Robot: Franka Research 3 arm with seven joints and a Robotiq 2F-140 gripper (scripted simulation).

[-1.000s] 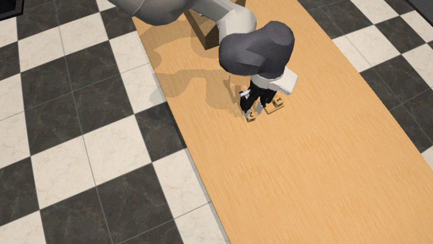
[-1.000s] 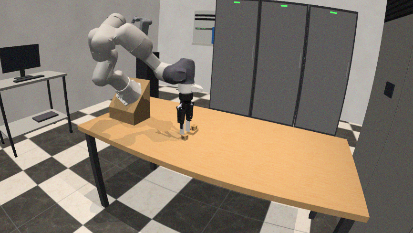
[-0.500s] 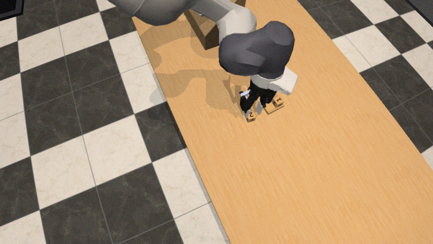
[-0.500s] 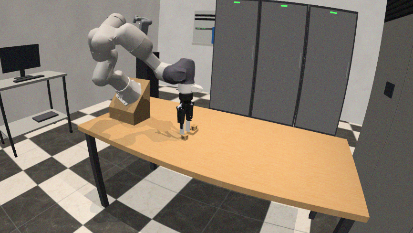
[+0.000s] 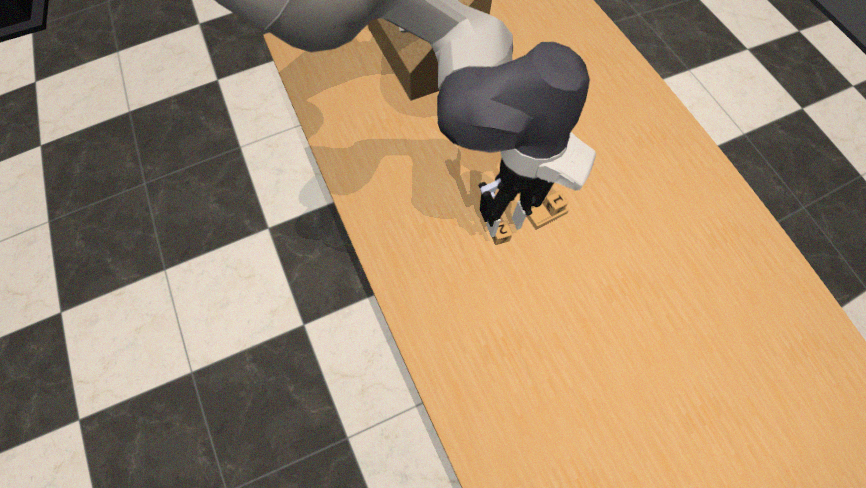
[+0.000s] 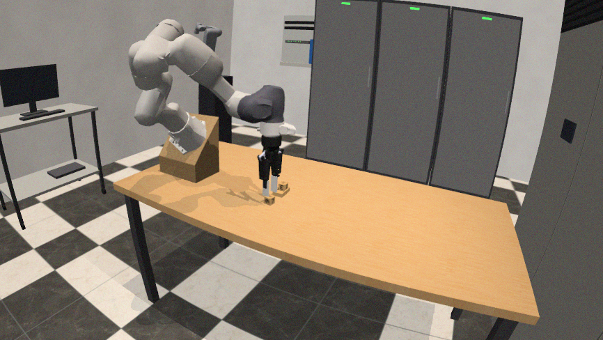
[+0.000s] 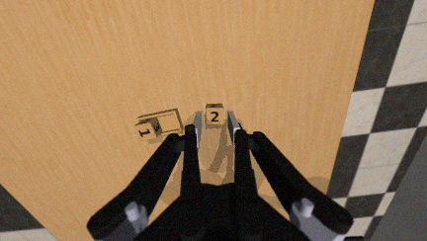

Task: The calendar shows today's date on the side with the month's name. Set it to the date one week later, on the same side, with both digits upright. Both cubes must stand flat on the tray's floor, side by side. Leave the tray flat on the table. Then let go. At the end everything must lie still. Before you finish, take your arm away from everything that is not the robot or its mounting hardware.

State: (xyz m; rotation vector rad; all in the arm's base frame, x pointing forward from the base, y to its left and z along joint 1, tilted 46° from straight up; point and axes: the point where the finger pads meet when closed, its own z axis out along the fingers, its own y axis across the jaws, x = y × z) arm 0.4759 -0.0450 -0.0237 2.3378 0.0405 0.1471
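One cube (image 5: 502,232) (image 6: 269,200) (image 7: 214,116) sits by the tips of the parted, seemingly empty pincer (image 5: 506,224) (image 6: 269,189) (image 7: 214,119), the tray (image 5: 550,219) (image 6: 283,192) (image 7: 170,120) just beside.

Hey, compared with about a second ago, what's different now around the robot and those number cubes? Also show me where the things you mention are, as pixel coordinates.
Nothing has visibly changed. The arm (image 5: 515,100) (image 6: 263,105) hangs in the same pose, the jaws stand apart near the cube showing 2 (image 5: 501,232) (image 6: 269,200) (image 7: 214,116), and the cube showing 1 (image 5: 556,201) (image 6: 283,185) (image 7: 145,131) stays at the tray (image 5: 550,219) (image 6: 283,193) (image 7: 170,120). I see nothing taken hold of or let go.
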